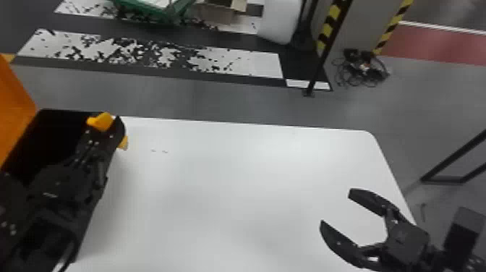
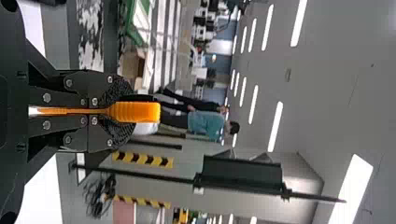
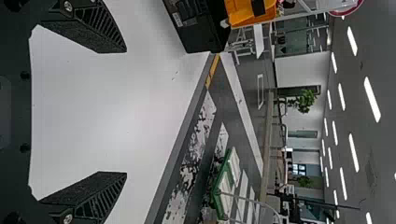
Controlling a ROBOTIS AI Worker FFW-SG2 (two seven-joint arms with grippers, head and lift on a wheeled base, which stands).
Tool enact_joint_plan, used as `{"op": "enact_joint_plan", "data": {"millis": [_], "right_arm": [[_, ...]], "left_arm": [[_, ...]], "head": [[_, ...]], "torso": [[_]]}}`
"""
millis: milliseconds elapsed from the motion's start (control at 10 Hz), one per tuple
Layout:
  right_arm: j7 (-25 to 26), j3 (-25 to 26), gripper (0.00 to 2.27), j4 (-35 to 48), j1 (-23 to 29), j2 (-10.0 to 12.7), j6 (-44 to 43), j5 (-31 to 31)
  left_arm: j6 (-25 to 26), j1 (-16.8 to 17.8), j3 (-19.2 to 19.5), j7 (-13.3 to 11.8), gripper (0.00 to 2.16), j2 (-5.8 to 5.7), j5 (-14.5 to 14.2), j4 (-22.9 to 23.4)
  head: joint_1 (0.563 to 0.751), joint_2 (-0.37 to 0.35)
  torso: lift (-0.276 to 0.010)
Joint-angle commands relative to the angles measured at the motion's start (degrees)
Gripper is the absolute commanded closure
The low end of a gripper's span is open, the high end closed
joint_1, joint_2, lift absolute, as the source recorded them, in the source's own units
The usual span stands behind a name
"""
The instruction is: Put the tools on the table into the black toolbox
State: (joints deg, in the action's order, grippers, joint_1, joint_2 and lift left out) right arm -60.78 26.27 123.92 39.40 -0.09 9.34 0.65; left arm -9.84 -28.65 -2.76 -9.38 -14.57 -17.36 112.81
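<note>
Head view: left gripper (image 1: 109,127) clamps the orange-handled tool (image 1: 100,122) at the black toolbox (image 1: 54,132), presumably for deposit; right gripper (image 1: 336,209) is spread, empty.

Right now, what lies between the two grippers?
In the head view, bare white tabletop with two small dark marks lies between left gripper and right gripper.

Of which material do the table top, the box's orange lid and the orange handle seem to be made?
Table top: smooth and low-gloss, maybe laminate or painted board; its highlights are soft.
Orange lid: probably hard plastic, by its even colour and faint sheen.
Orange handle: moulded plastic or rubber, judging by its regular ridges; which, I cannot tell.
</note>
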Motion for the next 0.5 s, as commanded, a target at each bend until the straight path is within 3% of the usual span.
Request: {"op": "enact_joint_plan", "data": {"millis": [0,200,400], "right_arm": [[-0.22,0.19,0.08,-1.40,-0.11,0.14,-1.29,0.23],[-1.10,1.86,0.08,-3.34,0.24,0.14,-3.75,2.34],[-1.45,3.09,0.08,-4.30,0.24,0.14,-4.10,2.78]], "left_arm": [[-3.03,-1.59,5.23,-0.03,2.12,0.86,0.05,-2.06],[-4.08,-0.53,8.39,0.06,2.12,1.03,0.84,-6.37],[-4.61,1.31,9.53,0.24,2.12,1.03,3.12,-11.21]], "head": [[0.695,-0.102],[0.695,-0.001],[0.695,0.035]], "torso": [[-0.039],[-0.039],[-0.039]]}}
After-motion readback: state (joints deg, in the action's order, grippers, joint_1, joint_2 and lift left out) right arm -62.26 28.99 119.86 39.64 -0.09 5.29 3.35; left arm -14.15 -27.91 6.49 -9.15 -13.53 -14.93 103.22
